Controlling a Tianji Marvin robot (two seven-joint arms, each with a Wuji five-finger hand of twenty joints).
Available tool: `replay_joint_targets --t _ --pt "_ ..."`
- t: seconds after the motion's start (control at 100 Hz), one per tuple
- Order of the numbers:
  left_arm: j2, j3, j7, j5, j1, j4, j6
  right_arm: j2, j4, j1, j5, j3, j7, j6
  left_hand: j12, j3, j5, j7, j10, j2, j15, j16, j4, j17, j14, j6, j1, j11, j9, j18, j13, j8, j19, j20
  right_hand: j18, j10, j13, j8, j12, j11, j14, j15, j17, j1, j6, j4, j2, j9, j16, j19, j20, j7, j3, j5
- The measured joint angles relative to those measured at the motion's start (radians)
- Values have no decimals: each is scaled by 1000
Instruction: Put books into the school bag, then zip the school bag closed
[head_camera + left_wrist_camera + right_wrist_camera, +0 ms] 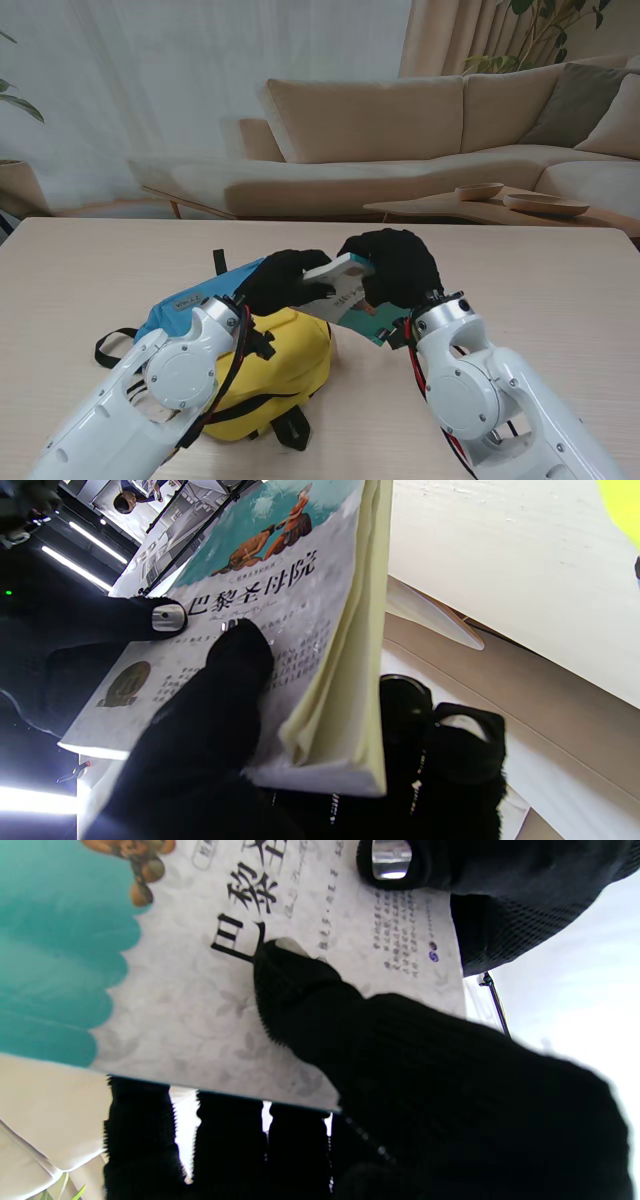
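Currently both hands grip 1 book [345, 290] in the air, above the table [80, 270] and just right of the yellow-and-blue school bag [285, 365]. Left hand [280, 282] pinches it, thumb [235, 650] on the cover, fingers [450, 740] behind. Right hand [398, 266] likewise clamps it, thumb [300, 985] pressed on the cover.

Stand view: even, soft daylight from the sheer curtain [200, 90] behind the sofa; tabletop [90, 270] bright, shadows faint. Sharp overall.
Left wrist view: ceiling strip lights [85, 540] glare white; black glove loses detail; book [280, 610] cover text legible, near page edges soft.
Right wrist view: background blown out white; nearest glove knit blurred.
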Motion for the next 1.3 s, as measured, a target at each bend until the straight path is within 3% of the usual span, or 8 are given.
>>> replay_joint_targets --t 0.11,0.26,0.32,0.5,0.71,1.03,1.3 --pt "0 -9 1 0 5 0 -8 0 0 1 3 0 2 -4 -3 0 28 -30 2 -1 12 0 0 30 -1 1 -5 14 14 2 23 0 25 0 0 29 -91 -35 -65 -51 5 -86 -37 -64 42 5 81 -37 0 -26 0 -32 43 -64" --pt "0 -19 16 0 11 -1 -16 1 3 1 5 1 6 -12 -3 0 43 -50 2 -1 53 11 0 56 -13 2 -8 55 14 2 48 2 60 0 0 58 -195 -172 -182 -114 -17 -224 -83 -259 72 154 255 -160 2 -51 0 -31 51 -162" --pt "-2 -23 28 -5 16 -2 -17 1 3 1 8 3 8 -16 -3 0 43 -50 2 -1 63 11 0 57 -15 2 -8 64 14 2 48 7 62 0 0 67 -232 -191 -220 -148 -18 -283 -103 -343 91 223 349 -221 -9 -66 0 -58 32 -220" --pt "-10 -41 58 -39 34 -3 -19 1 2 -3 20 20 14 -31 -1 0 44 -50 11 -1 75 11 0 60 -15 17 -8 84 14 2 48 13 73 0 0 94 -334 -236 -292 -240 -19 -402 -165 -442 144 225 388 -370 -50 -126 -12 -161 -106 -347" --pt "-15 -77 69 -43 60 -21 -26 0 -7 -23 34 57 20 -41 0 0 45 -50 11 -1 75 11 0 60 -15 19 -8 98 14 2 48 15 74 0 -8 111 -449 -278 -307 -295 -21 -498 -234 -499 186 223 423 -510 -87 -179 -41 -227 -240 -496" --pt "-19 -154 105 -50 126 -66 -59 -7 10 -48 97 118 -14 -39 0 0 45 -50 11 -1 76 11 0 60 -15 19 -8 104 14 2 48 16 74 0 -23 119 -517 -297 -320 -296 -21 -550 -289 -525 209 224 451 -597 -113 -228 -69 -224 -295 -560" --pt "-20 -201 125 -76 167 -101 -75 -28 74 -69 280 145 -60 2 1 0 45 -50 12 -1 75 11 0 60 -15 19 -8 109 14 2 48 24 74 0 -41 127 -528 -299 -314 -297 -21 -570 -304 -525 244 224 473 -649 -123 -239 -70 -222 -328 -612"
